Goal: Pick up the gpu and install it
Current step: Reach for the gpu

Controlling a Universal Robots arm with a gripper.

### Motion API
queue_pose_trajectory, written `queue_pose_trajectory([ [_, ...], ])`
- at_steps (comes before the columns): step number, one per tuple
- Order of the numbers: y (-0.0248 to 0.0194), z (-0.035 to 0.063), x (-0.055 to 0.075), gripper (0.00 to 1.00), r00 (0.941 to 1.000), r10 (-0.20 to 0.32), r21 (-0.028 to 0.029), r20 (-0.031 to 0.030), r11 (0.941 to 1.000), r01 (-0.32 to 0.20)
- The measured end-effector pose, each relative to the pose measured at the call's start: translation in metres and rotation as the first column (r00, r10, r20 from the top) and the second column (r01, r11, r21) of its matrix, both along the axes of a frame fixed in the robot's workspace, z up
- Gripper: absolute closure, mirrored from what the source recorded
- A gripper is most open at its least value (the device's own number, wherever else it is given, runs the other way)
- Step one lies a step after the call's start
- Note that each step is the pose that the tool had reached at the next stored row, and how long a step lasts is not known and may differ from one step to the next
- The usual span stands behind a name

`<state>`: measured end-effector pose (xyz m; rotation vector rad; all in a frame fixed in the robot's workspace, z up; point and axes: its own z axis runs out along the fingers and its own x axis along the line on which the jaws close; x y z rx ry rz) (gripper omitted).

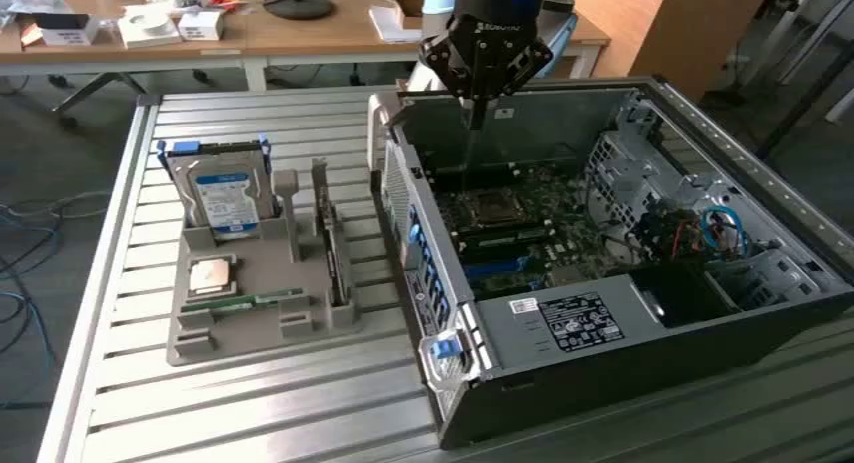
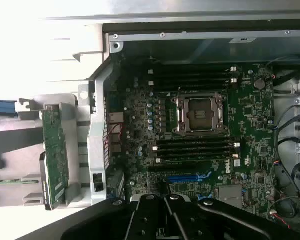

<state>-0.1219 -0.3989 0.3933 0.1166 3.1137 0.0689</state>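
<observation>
Exterior view: the gripper (image 1: 474,118) hangs over the open PC case (image 1: 561,328), fingers pinched together with nothing between them. The gpu (image 1: 332,253) stands on edge in the grey holder (image 1: 254,333), to the exterior view's left of the case. It is near the hard drive (image 1: 224,198) and well apart from the gripper. The pick is not yet begun, by my read. To do it well: spread the fingers before going down, clamp the card's top edge away from the bracket, and lift straight out of the slot without twisting. In the wrist view the motherboard (image 2: 240,115) lies below. The slatted metal table (image 1: 120,283) has grooves and the holder sits flat on it. A wooden table at the back (image 1: 320,38) carries boxes. There are loose cables (image 1: 27,253) on the floor.
</observation>
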Motion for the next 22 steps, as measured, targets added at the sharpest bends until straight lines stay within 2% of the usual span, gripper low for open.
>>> queue_pose_trajectory([
  [17, 0.0000, 0.0000, 0.0000, 0.89, 1.0000, 0.000, 0.0000, 0.0000, 1.0000, 0.000],
  [22, 0.0000, 0.0000, -0.0052, 0.89, 1.0000, 0.000, -0.0001, 0.0002, 1.0000, 0.000],
])
